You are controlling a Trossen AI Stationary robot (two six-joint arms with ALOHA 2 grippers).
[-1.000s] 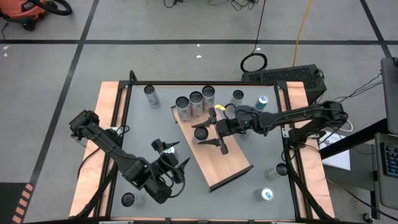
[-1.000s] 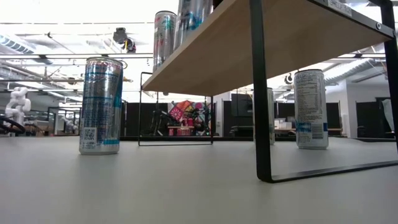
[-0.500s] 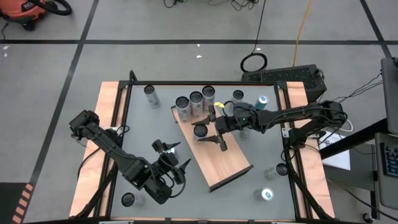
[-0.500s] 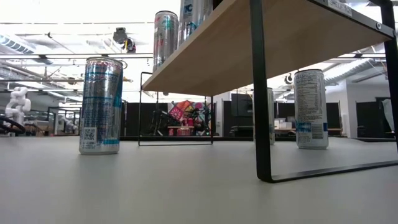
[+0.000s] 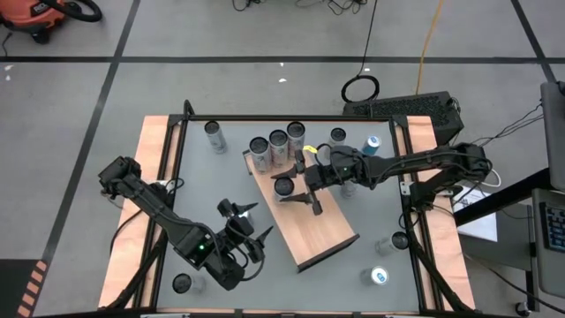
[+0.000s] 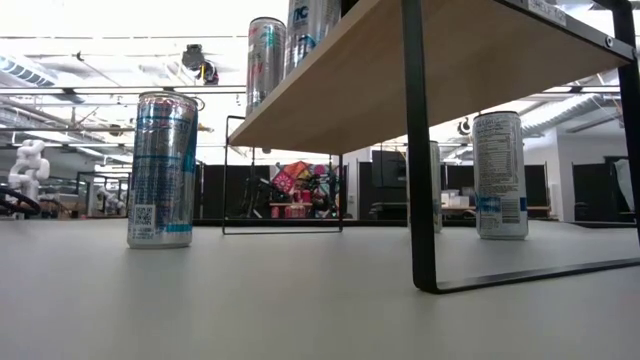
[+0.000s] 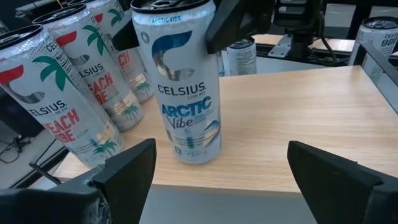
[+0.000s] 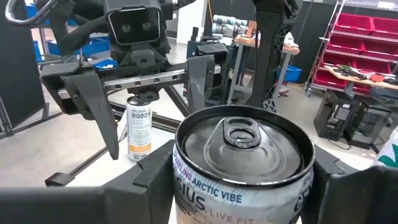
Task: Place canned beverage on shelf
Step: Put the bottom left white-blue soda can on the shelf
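Note:
The shelf (image 5: 313, 221) is a light wood board on black legs, lying slantwise mid-table. Three Celsius peach cans (image 5: 277, 141) stand in a row at its far end and also show in the left wrist view (image 7: 68, 93). A silver Celsius Arctic Vibe can (image 5: 284, 187) stands upright on the board just in front of them. My right gripper (image 5: 296, 185) is shut on this can (image 8: 242, 162). My left gripper (image 5: 245, 223) is open and empty over the tabletop by the shelf's near left side, facing the can (image 7: 186, 93). My right gripper pinches the Arctic Vibe can between its two fingers (image 8: 155, 180), on opposite sides of the upper wall just below the rim (image 7: 208, 25). The fingers come from the table's right side, slanting down. The can stands upright with its base (image 7: 196, 155) on the shelf board.
Several more cans stand on the grey tabletop: near the far edge (image 5: 214, 137) (image 5: 338, 137) (image 5: 372, 146), at the near right (image 5: 380, 276) (image 5: 399, 240) and near left (image 5: 181, 283). The shelf's black legs (image 6: 418, 150) stand on the table. The board's near half is bare.
My right gripper has shifted a little toward the table's left with the Arctic Vibe can. In the low view the can's label has shifted a little above the board between the earliest frame and now.

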